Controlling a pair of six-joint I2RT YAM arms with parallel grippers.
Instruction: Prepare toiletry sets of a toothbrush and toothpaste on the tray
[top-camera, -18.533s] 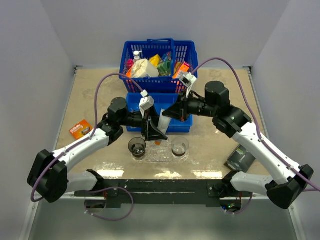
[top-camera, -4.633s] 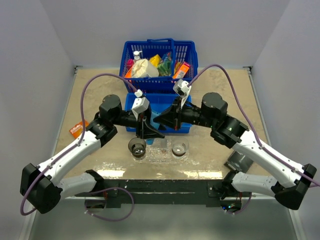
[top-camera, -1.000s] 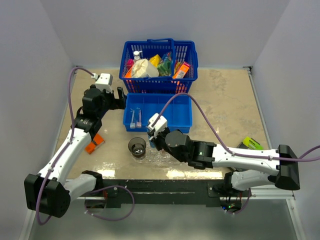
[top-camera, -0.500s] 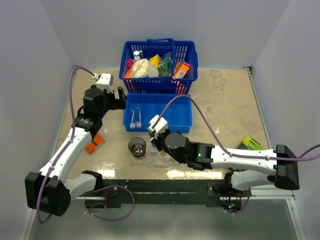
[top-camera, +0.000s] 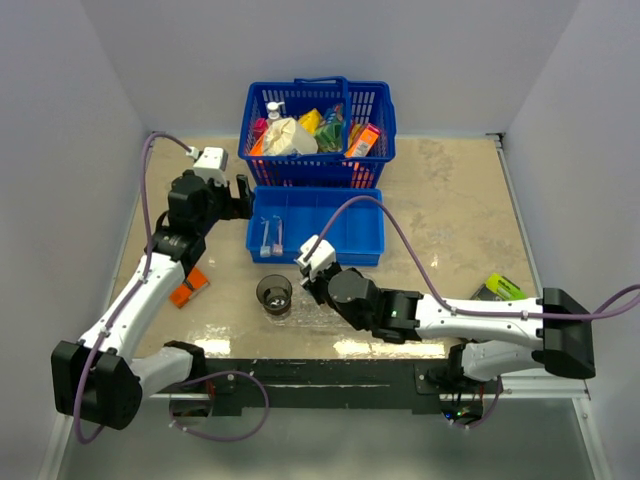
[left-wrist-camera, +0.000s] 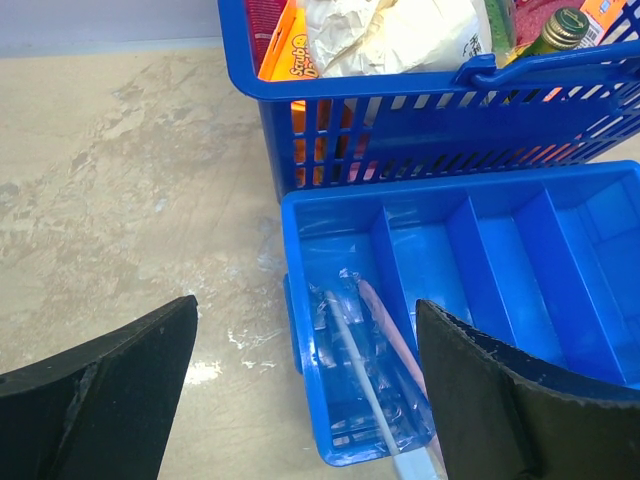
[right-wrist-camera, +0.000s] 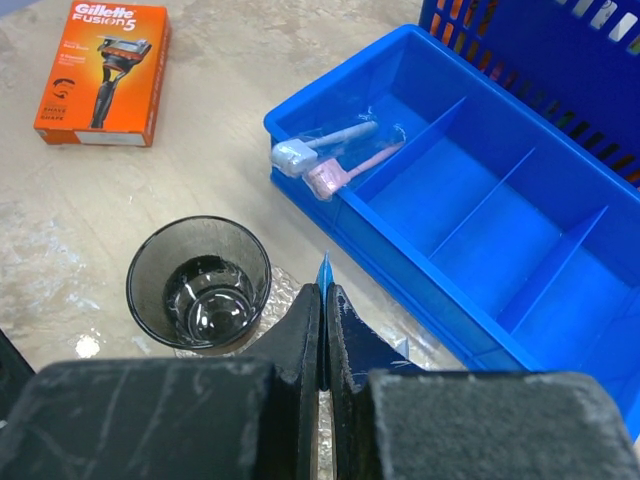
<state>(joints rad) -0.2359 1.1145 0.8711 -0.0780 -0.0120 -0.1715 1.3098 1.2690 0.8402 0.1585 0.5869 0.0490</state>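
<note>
Right gripper: fingers pressed together, pinching thin blue sliver that pokes up between the tips. Probably crimped end of a toothpaste tube, can't confirm, remainder hidden. Hovering over far edge of clear bumpy tray, just beside smoky cup standing on it.

Left gripper: fingers wide apart, nothing between, above left end of blue divided bin.

Two wrapped toothbrushes lying close together in bin's leftmost compartment, one pale head, one pink. None seen on tray.

Handling, judged:
- **Toothbrushes:** very light, thin, stiff sticks in slick crinkly wrap. Likely to slide or pivot in a pinch. Best taken mid-handle, across the narrow width, coming straight down between compartment walls. Risk of lifting both at once.
- **Tube:** light, soft-bodied, squashable. Better held by flat crimp or cap, gently.
</note>
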